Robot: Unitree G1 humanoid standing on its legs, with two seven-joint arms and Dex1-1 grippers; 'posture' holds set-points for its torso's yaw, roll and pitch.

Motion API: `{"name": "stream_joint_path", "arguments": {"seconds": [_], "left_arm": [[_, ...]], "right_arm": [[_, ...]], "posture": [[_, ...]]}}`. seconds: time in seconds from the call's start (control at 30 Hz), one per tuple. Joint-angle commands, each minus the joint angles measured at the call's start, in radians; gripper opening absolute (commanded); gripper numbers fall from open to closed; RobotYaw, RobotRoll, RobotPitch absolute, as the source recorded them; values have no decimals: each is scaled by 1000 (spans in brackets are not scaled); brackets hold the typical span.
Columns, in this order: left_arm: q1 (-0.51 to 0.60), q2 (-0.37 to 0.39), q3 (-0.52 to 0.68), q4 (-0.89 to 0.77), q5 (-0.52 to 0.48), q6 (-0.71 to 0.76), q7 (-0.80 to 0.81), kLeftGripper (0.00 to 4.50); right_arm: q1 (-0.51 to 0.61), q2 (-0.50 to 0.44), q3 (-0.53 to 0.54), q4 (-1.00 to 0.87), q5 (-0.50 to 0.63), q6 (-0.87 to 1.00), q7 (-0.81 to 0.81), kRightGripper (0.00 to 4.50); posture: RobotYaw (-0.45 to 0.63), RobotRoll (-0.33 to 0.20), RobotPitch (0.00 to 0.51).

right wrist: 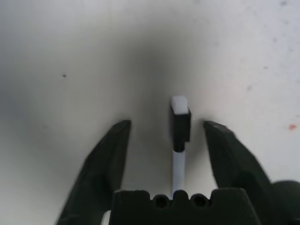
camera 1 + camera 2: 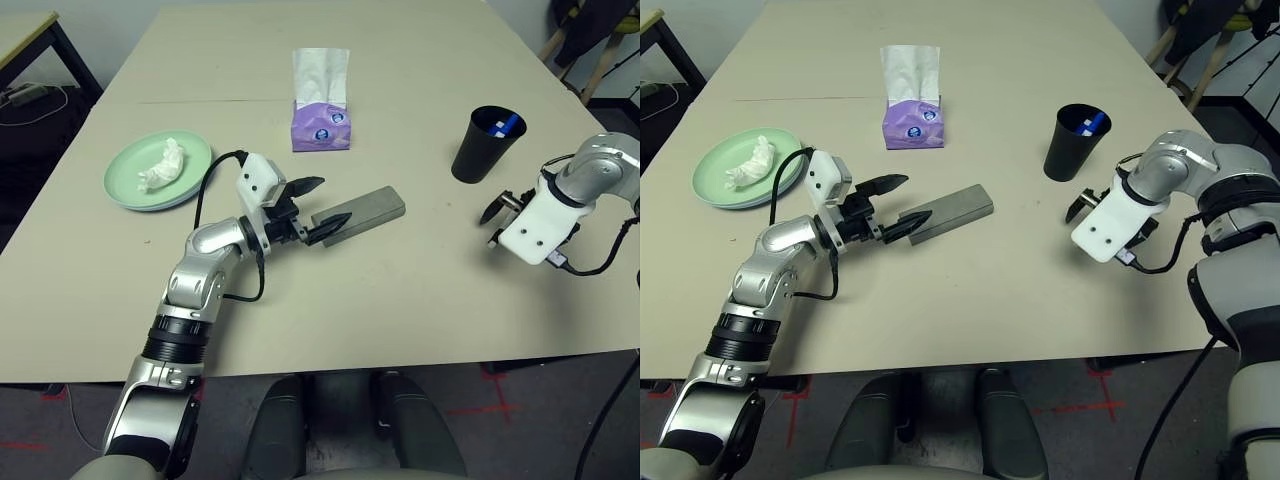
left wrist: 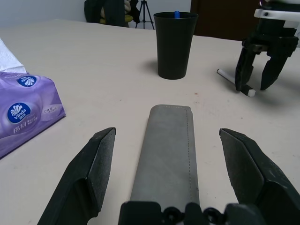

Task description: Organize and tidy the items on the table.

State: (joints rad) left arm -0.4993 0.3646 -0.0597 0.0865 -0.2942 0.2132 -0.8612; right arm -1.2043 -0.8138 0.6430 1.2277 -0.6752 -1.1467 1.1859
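On the table (image 2: 400,300), my left gripper (image 2: 330,200) is open, its fingers on either side of the near end of the grey glasses case (image 2: 365,210), which lies flat; in the left wrist view there are gaps on both sides of the case (image 3: 166,150). My right gripper (image 2: 495,222) points down at the table just right of the black cup (image 2: 485,145). It is open around a white marker (image 1: 179,124) lying on the table, with a gap on each side. A blue-capped marker (image 2: 508,125) stands in the cup. A crumpled white tissue (image 2: 162,165) lies on the pale green plate (image 2: 125,185) at the left.
A purple tissue pack (image 2: 321,120) with a white sheet sticking up stands behind the case, mid-table. A smaller side table (image 2: 30,30) with cables under it is at the far left. Chair legs show beyond the far right corner.
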Motion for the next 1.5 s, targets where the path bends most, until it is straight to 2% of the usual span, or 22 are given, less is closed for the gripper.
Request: {"name": "stream_joint_path", "arguments": {"seconds": [0.03, 0.07, 0.13, 0.23, 0.37, 0.4, 0.57, 0.7, 0.87, 0.97, 1.07, 1.2, 1.4, 1.5], "left_arm": [[5, 0, -11, -25, -1, 7, 2, 4500], [5, -1, -11, -25, -1, 7, 2, 4500], [4, -1, -12, -25, -1, 6, 2, 4500], [5, -1, -11, -28, -2, 7, 2, 4500], [1, -1, -10, -23, -1, 5, 2, 4500], [0, -2, -10, -22, -1, 4, 1, 4500], [-9, -6, -11, -15, -1, 1, 0, 4500], [-15, -5, -11, -5, 0, -4, -5, 4500], [-23, -4, -13, 2, 1, -6, -11, 4500], [-35, -2, -15, 12, 2, -9, -20, 4500], [-46, -1, -18, 25, 3, -12, -31, 4500], [-58, 1, -19, 41, 5, -18, -44, 4500], [-78, -2, -23, 66, 7, -27, -63, 4500], [-87, 0, -22, 76, 7, -29, -71, 4500]], "right_arm": [[6, 2, 11, 8, -10, 1, -2, 3212], [5, 3, 12, 8, -10, 2, -3, 3293], [5, 9, 10, 13, 2, 10, 21, 3056], [4, 13, 3, 16, 18, 25, 59, 2080], [3, 13, -5, 13, 40, 38, 93, 494], [4, 13, -9, 12, 48, 41, 102, 328], [4, 12, -20, 6, 75, 53, 133, 328], [-9, 24, -61, -4, 150, 85, 192, 328], [-17, 74, -206, -67, 374, 257, 357, 328], [29, 101, -309, -201, 586, 532, 425, 328], [87, 94, -396, -329, 698, 730, 423, 328], [161, 92, -515, -471, 796, 962, 334, 328], [230, 172, -779, -617, 1009, 1251, 21, 328], [260, 219, -903, -679, 1095, 1336, -155, 328]], "posture": [[134, 0, 183], [134, 0, 183], [135, 0, 182], [136, 0, 181], [133, 0, 178], [132, 0, 178], [126, 0, 173], [117, 0, 165], [104, 0, 151], [90, 0, 140], [82, 0, 136], [63, 0, 127], [51, 0, 117], [43, 0, 114]]}}
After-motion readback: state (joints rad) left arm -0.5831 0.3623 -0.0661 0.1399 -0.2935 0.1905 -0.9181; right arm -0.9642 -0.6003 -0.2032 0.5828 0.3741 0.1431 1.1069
